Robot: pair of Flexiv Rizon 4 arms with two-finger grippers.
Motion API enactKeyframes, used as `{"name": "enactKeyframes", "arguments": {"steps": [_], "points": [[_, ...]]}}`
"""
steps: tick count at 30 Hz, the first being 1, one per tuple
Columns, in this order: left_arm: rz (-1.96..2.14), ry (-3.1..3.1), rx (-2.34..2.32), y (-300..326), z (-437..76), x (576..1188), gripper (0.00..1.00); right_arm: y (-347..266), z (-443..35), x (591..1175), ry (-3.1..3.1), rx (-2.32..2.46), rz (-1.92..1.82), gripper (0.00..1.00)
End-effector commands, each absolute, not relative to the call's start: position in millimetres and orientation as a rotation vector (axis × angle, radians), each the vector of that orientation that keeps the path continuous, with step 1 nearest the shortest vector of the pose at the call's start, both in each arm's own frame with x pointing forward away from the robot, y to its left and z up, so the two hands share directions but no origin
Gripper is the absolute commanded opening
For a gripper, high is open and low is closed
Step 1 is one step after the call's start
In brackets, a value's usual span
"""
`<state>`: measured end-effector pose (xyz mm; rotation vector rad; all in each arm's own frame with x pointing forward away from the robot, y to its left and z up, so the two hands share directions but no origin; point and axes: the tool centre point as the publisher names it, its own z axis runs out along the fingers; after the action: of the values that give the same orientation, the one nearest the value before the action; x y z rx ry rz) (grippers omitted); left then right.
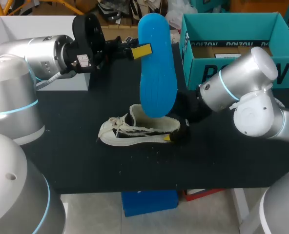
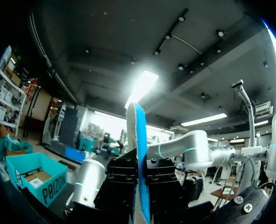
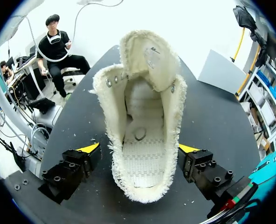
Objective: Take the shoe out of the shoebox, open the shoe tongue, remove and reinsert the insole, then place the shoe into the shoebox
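Two arms share one shoe. The left gripper (image 1: 134, 51) has its jaws closed on the blue insole (image 1: 156, 73) near its upper end, holding it upright with the lower end over the cream shoe (image 1: 134, 130). The shoe lies on the black desk (image 1: 86, 161), tongue folded open, outside the teal shoebox (image 1: 198, 73). The right gripper (image 3: 139, 148) sits astride the heel, jaws spread wide; whether they press its sides cannot be told. The insole looks light, thin and bendy, likely to buckle unless gripped close to the end being fed in. The fleecy upper looks soft, so the firmer heel and sole seem the safest hold.
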<state>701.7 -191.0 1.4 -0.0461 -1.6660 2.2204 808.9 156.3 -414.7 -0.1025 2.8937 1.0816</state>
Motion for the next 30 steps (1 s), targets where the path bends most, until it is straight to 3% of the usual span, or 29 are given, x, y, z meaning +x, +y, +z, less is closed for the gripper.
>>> {"name": "enactKeyframes", "arguments": {"steps": [1, 30], "points": [[2.224, -1.666, -0.046, -192, 1, 701, 0.0, 153, -420, 808, 2.877, -0.094, 1.127, 1.0], [2.224, -1.666, -0.046, -192, 1, 701, 0.0, 136, -431, 817, 2.893, -0.037, 1.16, 1.0]]}}
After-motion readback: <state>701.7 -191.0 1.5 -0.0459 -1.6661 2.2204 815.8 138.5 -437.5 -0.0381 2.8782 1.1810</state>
